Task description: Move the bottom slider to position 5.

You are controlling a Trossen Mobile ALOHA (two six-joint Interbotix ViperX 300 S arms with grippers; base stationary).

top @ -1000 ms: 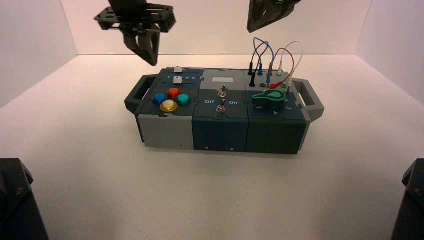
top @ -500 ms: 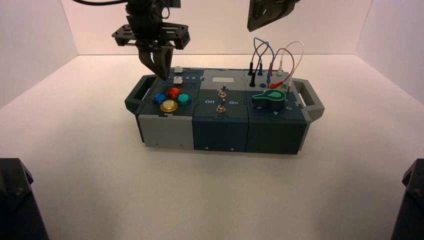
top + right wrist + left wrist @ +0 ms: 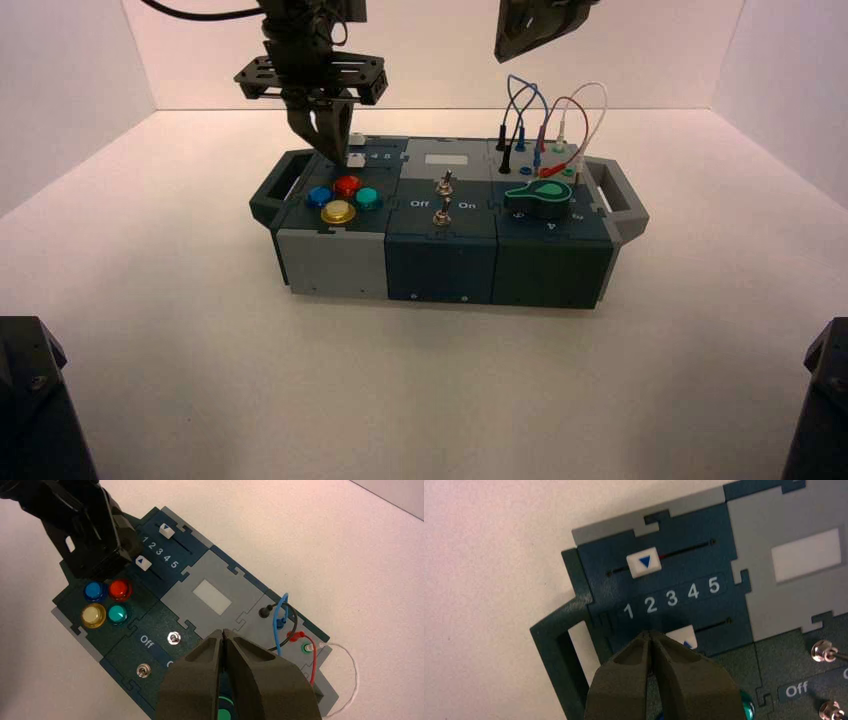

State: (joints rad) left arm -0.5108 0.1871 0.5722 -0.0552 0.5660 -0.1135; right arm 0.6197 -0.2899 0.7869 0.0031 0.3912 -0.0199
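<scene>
Counting across the box (image 3: pixel 340 262): two white sliders, four round buttons (image 3: pixel 105 601), two toggles (image 3: pixel 441 199), one green knob (image 3: pixel 538 195). The left gripper (image 3: pixel 651 636), fingers pressed together with nothing between them, has its tips at the bottom slider (image 3: pixel 684 636) and hides part of that knob in the left wrist view; in the right wrist view it sits near numeral 1. Numeral 5 (image 3: pixel 713 584) ends the row, well apart from it. The top slider (image 3: pixel 643 562) sits above 1 to 2. The right gripper (image 3: pixel 223 636), also closed, hangs high over the box's right side, cut off in the high view.
</scene>
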